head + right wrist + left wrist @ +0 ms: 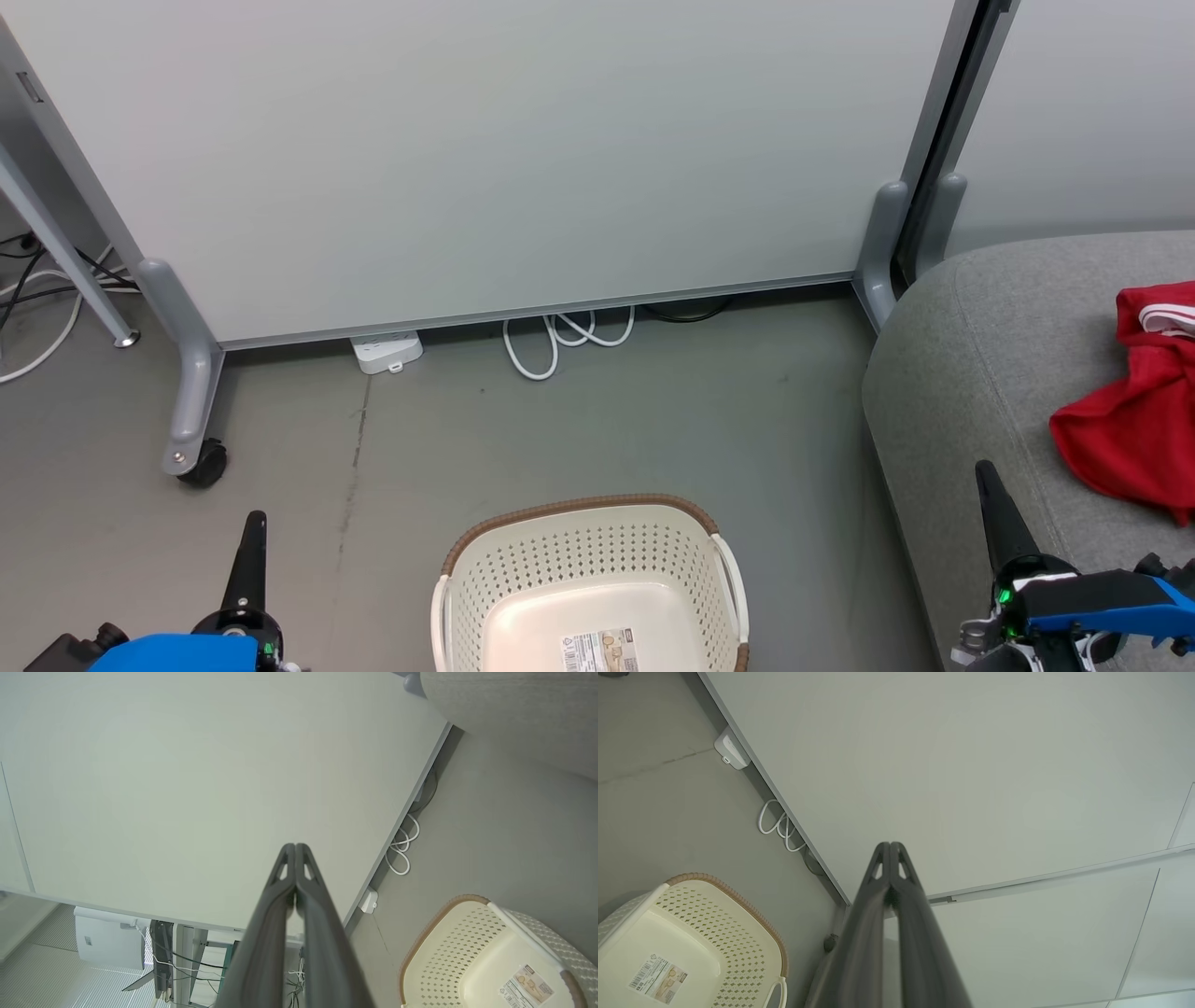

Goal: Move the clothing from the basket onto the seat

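Either side of the basket [579, 551], left pincer [255, 523] and right pincer [985, 473] point forward, fingers pressed together.

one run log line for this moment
clothing: on seat | basket: no clothing visible inside | left gripper: shut, empty | right gripper: shut, empty

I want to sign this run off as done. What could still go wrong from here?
1. The red clothing with white trim lies on the grey fabric sofa seat and runs past the picture's edge; part may hang off and slide.
2. The right gripper, jaws shut, stands near the seat's edge; swinging it might snag the cloth.
3. The near end of the cream perforated plastic basket is cut off, so a piece could remain.
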You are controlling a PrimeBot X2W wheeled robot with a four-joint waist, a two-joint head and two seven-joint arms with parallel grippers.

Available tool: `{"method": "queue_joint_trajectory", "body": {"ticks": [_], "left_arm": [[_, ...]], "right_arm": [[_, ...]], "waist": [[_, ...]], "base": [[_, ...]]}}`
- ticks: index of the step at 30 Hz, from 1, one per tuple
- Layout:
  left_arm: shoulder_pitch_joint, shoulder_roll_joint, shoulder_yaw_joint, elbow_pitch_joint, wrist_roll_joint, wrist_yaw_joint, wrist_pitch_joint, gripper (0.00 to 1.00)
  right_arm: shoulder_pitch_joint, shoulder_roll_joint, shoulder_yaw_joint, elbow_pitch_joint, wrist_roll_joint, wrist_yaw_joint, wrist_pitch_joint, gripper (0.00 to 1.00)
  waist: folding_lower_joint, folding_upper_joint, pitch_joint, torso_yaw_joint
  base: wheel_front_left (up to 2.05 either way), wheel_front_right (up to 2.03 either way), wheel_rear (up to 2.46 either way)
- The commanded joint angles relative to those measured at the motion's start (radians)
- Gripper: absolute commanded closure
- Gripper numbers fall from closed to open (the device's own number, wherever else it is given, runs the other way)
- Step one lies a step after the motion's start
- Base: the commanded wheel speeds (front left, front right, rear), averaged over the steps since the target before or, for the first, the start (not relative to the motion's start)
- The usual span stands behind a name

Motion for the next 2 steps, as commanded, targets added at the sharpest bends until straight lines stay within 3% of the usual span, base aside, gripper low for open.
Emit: {"method": "queue_joint_trajectory", "body": {"ticks": [1, 2], "left_arm": [[-0.02, 0.006, 0.009, -0.012, -0.019, -0.004, 0.004, 1.0], [-0.021, 0.006, 0.009, -0.012, -0.027, -0.004, 0.007, 1.0]], "right_arm": [[-0.023, -0.002, -0.002, -0.002, 0.023, 0.0, 0.002, 1.0], [-0.024, -0.002, -0.003, -0.001, 0.034, 0.0, 0.003, 1.0]], "waist": [[0.0, 0.0, 0.0, 0.0], [0.0, 0.0, 0.0, -0.001]], "base": [[0.0, 0.0, 0.0], [0.0, 0.0, 0.0]]}}
